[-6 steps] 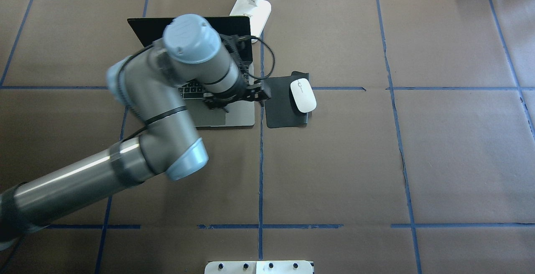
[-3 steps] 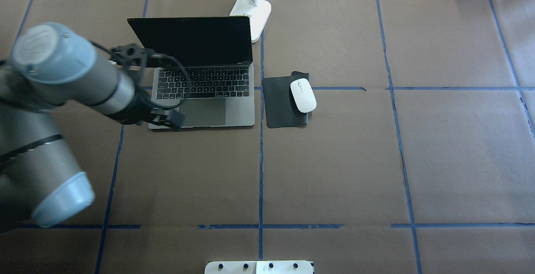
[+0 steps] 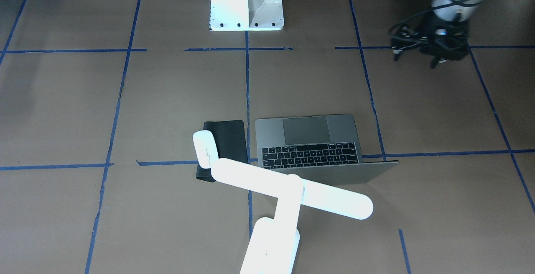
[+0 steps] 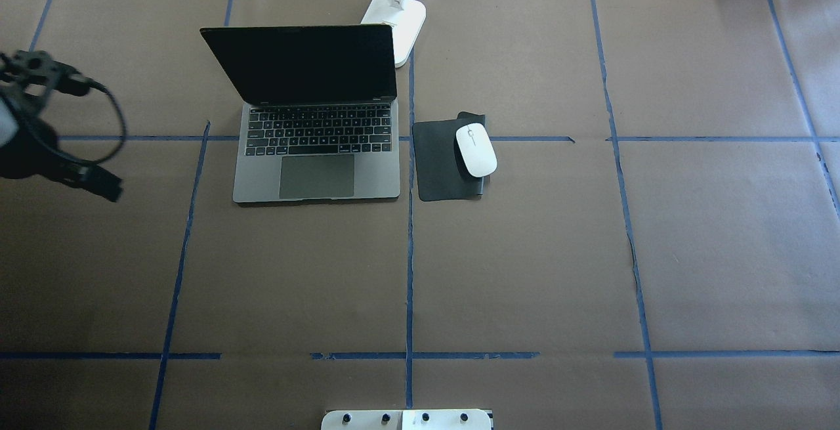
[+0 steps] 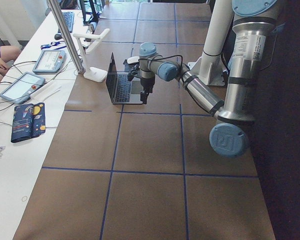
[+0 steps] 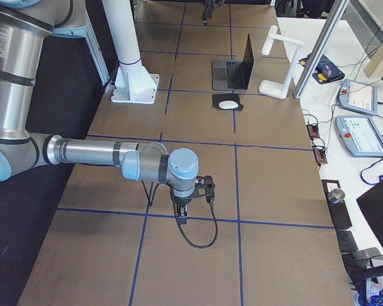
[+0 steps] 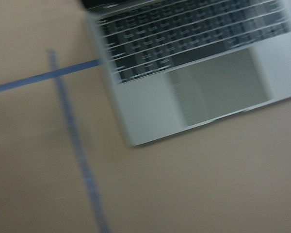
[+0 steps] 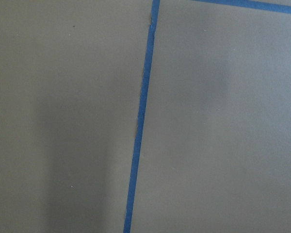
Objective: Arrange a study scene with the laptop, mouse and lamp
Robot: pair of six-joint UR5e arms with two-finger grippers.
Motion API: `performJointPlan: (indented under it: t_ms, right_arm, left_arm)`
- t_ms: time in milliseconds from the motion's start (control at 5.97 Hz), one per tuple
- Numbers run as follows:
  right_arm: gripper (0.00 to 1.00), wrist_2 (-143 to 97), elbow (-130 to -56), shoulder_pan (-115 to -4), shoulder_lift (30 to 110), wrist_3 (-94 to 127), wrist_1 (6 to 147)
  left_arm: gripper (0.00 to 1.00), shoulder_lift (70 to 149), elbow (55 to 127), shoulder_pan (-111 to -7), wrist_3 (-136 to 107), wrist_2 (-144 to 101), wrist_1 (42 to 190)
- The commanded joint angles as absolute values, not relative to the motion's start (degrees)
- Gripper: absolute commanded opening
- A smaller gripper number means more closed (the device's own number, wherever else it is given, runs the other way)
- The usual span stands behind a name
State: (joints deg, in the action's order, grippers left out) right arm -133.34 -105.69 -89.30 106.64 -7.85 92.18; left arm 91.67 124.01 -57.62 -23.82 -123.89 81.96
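Note:
The laptop (image 4: 318, 167) stands open at the table's far middle, its dark screen facing me and its keyboard in the front-facing view (image 3: 309, 154). To its right the white mouse (image 4: 476, 150) lies on a black mat (image 4: 436, 167). The white lamp (image 3: 292, 192) stands behind the laptop, and its base (image 4: 396, 15) and stem show from overhead. My left gripper (image 4: 108, 188) hangs at the far left edge, well apart from the laptop, and is open and empty. My right gripper (image 6: 182, 220) shows only in the right side view, over bare paper and empty, but I cannot tell whether it is open or closed.
A white boxy pedestal (image 3: 246, 4) stands at the robot's side of the table. A side table with control tablets (image 5: 20, 85) and cables runs along the far edge. A person's arm (image 5: 0, 52) rests there. Blue tape lines grid the brown paper.
My left arm has swung away from the laptop and mat to the table's left edge. The laptop, mouse and lamp have not moved.

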Motion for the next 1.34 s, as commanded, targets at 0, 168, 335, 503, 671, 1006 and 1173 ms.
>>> performJointPlan:
  t_ms: [0, 168, 335, 503, 671, 1006, 1173]
  right_arm:
    - [1.00, -133.6, -105.6, -89.3, 105.9, -6.5, 92.2]
    - [1.00, -133.7, -105.6, -89.2, 105.8, -6.6, 92.1]
    - [1.00, -133.7, -105.6, -89.0, 105.7, -6.6, 92.1]
    - [1.00, -134.0, -105.6, -89.0, 105.7, -6.6, 92.1]
    - [1.00, -134.3, -105.6, -88.9, 105.7, -6.5, 92.1]
    - [1.00, -134.4, -105.6, -88.9, 105.7, -6.5, 92.1]
    - [1.00, -134.5, -105.7, -88.9, 105.7, -6.5, 92.1]
  left_arm:
    - [1.00, 82.4, 121.7, -71.7, -8.4, -126.1, 81.9]
    - [1.00, 81.0, 116.9, -78.1, -0.3, -126.1, 82.3]
    - [1.00, 80.5, 112.4, -85.0, 8.4, -126.3, 82.0]
    - [1.00, 80.4, 105.5, -89.5, 9.0, -132.6, 82.6]
    - [1.00, 80.3, 102.9, -91.6, 11.1, -136.8, 83.3]
    - [1.00, 80.5, 101.9, -91.5, 11.2, -135.4, 83.5]
    - [1.00, 79.6, 101.4, -91.5, 11.2, -135.2, 83.5]
